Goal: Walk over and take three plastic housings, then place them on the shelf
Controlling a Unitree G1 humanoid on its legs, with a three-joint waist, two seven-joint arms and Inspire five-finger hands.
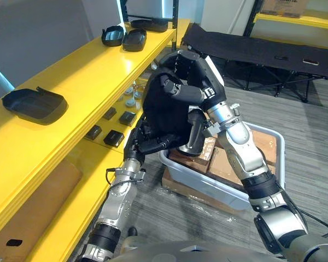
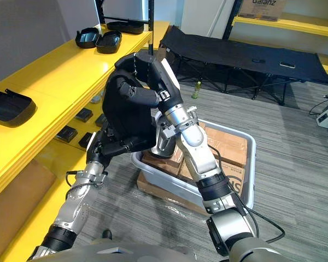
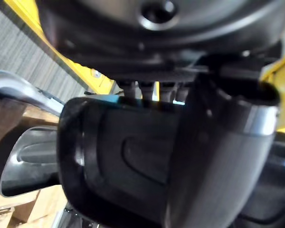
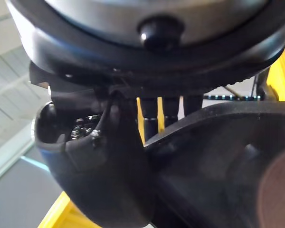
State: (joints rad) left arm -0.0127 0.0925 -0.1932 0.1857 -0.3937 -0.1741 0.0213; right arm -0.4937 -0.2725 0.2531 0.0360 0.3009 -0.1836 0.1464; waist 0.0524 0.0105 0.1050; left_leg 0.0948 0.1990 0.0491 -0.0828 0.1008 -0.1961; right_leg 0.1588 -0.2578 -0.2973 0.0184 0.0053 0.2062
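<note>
Left eye view: one large black matte plastic housing (image 1: 164, 119), a rounded shell, held upright in mid-air beside the long yellow shelf (image 1: 87, 76) and above the grey plastic bin (image 1: 213, 188) of brown cardboard boxes (image 1: 229, 164).

Left hand (image 1: 153, 143): fingers curled round the housing's lower edge.

Right hand (image 1: 194, 68): fingers clamped over its top.

Left wrist view: the housing's face bears a rounded oblong recess.

On the shelf top: one similar black tray-like housing (image 1: 35, 105) at the near end, and three further black housings (image 1: 134, 39) grouped at the far end.
</note>
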